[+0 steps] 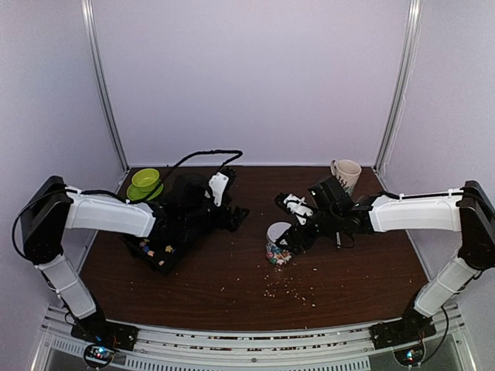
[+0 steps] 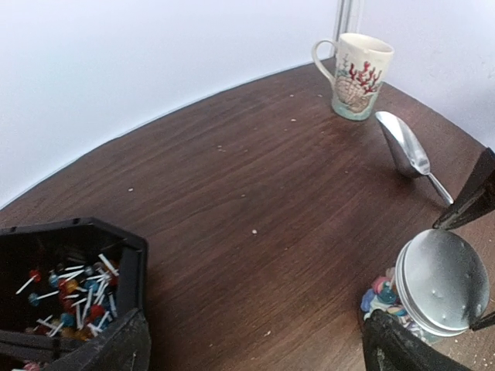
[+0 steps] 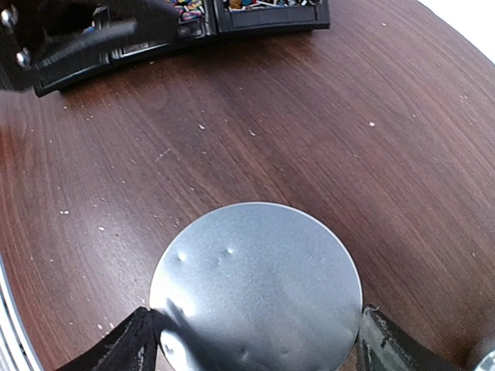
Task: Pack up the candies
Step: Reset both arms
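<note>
Dark wooden surface (image 1: 371,263): right jaws clamp the lidded jar (image 3: 255,286) of candies (image 2: 379,292); left jaws gape wide, empty, by the black tray (image 2: 93,229).

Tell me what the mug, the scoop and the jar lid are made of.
The mug looks glazed ceramic: glossy cream, printed coral pattern. The scoop looks polished metal: mirror-like sheen. The jar lid seems thin matte metal, perhaps tin: small dents.
</note>
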Controlling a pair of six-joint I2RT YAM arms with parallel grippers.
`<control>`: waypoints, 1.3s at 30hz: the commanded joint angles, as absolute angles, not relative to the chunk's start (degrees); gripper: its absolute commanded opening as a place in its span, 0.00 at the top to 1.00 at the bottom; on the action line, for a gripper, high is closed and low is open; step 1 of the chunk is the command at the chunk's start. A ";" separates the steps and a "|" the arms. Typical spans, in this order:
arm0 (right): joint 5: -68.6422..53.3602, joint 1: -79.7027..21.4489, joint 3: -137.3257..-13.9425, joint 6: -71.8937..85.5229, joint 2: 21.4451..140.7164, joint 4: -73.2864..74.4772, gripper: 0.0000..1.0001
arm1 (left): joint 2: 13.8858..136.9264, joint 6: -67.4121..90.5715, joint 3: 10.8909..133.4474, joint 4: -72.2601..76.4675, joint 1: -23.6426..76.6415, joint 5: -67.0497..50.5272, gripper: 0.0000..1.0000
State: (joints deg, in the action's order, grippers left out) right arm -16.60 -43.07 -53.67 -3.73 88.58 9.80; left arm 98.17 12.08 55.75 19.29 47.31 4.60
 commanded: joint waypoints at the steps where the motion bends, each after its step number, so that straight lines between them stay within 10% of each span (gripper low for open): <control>1: -17.79 -45.65 -57.82 -2.15 91.47 10.96 0.15 | 91.25 14.59 54.80 8.26 47.20 15.08 0.02; 20: -13.37 -48.93 -71.20 -3.89 100.48 15.20 0.07 | 69.14 18.85 41.92 -0.48 43.78 26.80 0.02; 39: -3.36 -44.40 -62.75 0.93 81.34 16.17 0.00 | 56.94 22.38 41.76 -9.89 41.07 29.03 0.02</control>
